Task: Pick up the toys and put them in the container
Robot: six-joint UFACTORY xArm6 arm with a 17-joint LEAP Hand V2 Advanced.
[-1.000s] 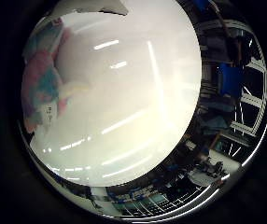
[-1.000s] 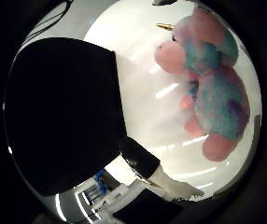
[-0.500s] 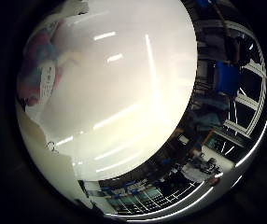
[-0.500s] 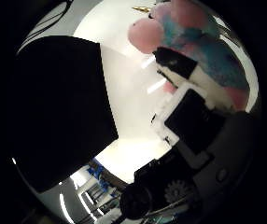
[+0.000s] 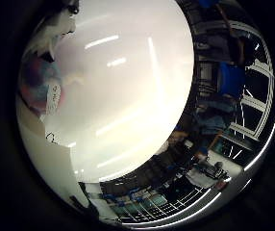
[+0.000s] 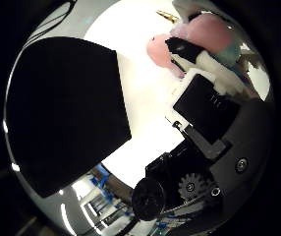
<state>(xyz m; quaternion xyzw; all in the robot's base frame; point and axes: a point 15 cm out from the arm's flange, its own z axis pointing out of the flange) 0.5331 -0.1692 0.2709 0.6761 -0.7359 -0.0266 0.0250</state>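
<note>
Your hand (image 6: 214, 123) sits right over the plush toy (image 6: 204, 37), which lies on the white table (image 6: 140, 98), and the fingers (image 6: 199, 54) curl down across its pink body, so you look to be closing on it, though whether the grasp is firm cannot be told. From the toy, the black container (image 6: 62, 113) lies just across a strip of bare table, on the thumb side of your palm. That is the way to carry it, once it is lifted clear.
</note>
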